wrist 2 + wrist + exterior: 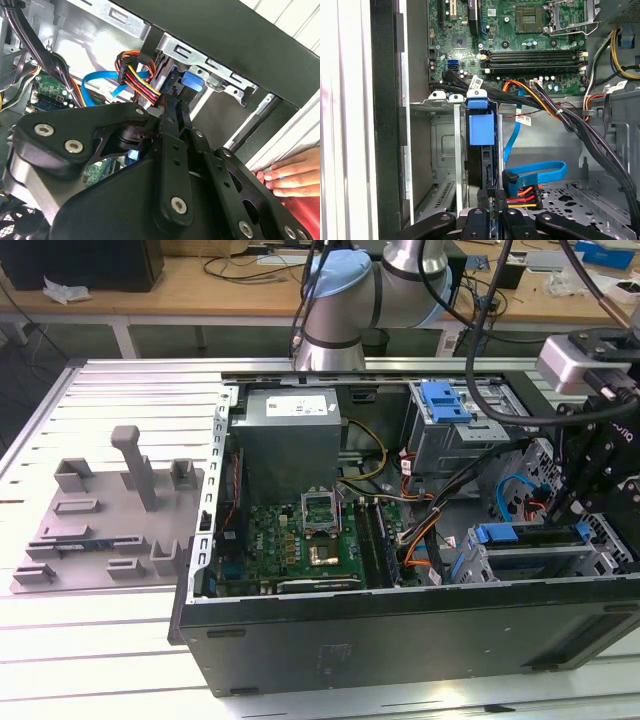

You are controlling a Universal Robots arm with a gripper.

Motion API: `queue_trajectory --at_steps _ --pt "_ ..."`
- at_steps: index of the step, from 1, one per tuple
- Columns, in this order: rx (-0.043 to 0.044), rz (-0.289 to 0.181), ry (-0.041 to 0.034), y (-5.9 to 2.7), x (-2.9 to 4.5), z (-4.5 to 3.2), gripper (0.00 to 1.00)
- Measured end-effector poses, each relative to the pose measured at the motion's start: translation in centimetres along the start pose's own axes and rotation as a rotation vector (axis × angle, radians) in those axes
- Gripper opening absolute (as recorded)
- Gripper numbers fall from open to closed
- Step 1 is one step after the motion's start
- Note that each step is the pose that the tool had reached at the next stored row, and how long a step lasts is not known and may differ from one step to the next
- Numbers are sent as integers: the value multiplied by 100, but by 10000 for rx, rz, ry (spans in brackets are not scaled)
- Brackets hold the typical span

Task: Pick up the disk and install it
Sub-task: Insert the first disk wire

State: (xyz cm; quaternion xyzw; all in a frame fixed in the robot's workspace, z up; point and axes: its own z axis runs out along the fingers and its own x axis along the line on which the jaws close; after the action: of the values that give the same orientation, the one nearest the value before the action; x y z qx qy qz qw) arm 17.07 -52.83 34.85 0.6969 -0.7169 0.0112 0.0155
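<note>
While the claw (489, 212) sits clamped on the disk (482, 150), we see it standing on edge in the drive cage (437, 102), long axis running straight ahead from the fingers, a person's hand (292, 175) nearby.

The Universal Robots arm (345, 295) enters the exterior view from twelve o'clock, its silver and pale-blue joint bulking at the top centre. Its black wrist assembly hangs at about three o'clock, pointing downward, with a grey camera housing (585, 360) on top. The gripper (578, 525) sits at the low end of that assembly, fingers pointing down. In the second wrist view the black linkage bars converge toward one o'clock, and the fingers (172, 107) stand close together, nearly parallel. A person's hand (290, 175) lies at four o'clock of that view, fingers extended flat.
</note>
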Motion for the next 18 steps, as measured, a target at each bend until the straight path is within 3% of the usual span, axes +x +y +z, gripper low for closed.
queue_trajectory --at_steps 18 --pt "0 0 -1 -3 -2 39 16"
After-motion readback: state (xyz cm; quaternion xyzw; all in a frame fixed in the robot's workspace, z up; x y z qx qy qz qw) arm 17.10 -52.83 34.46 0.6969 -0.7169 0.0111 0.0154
